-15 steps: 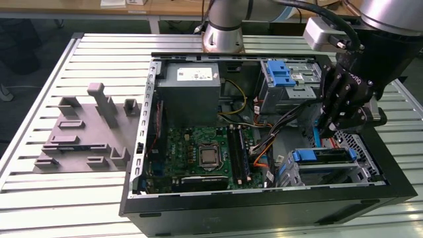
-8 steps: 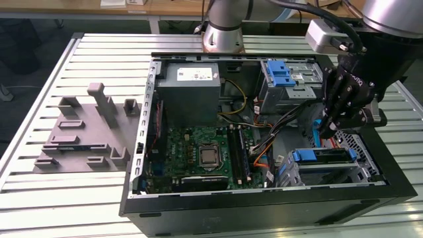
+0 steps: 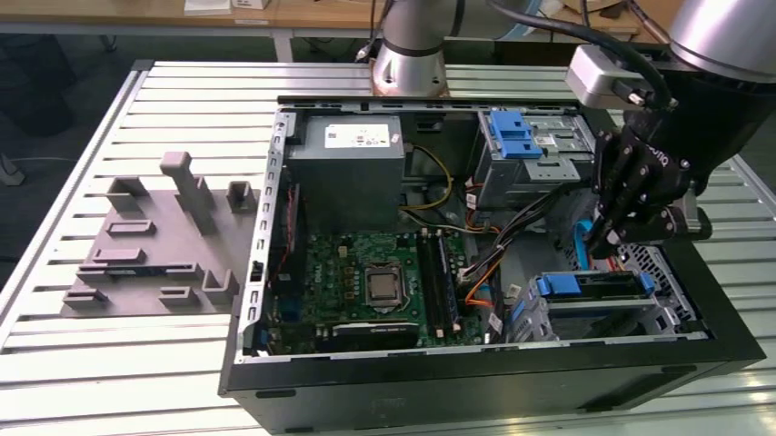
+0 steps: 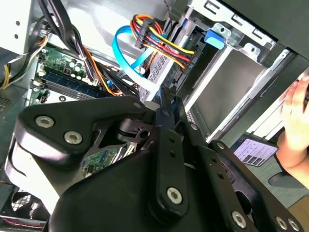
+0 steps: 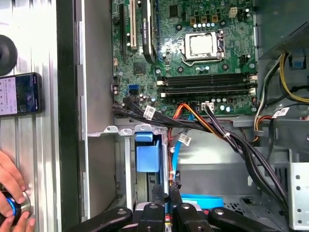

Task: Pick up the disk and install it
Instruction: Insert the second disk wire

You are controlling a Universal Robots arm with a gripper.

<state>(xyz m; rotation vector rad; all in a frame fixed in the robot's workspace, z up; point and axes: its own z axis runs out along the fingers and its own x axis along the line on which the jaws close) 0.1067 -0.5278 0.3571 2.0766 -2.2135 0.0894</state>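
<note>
Black-fingered, my gripper (image 3: 606, 243) hangs inside the open black computer case (image 3: 485, 381) on the ribbed metal table (image 3: 73, 363), pressed together on the blue cable. Beside it sits the blue-latched drive bay (image 3: 594, 289); bundled coloured cables (image 5: 207, 126) crowd close.

Legible "OTIQ" on the gripper; white sticker (image 3: 359, 136) on grey box (image 3: 352, 177) carries unreadable print.
</note>
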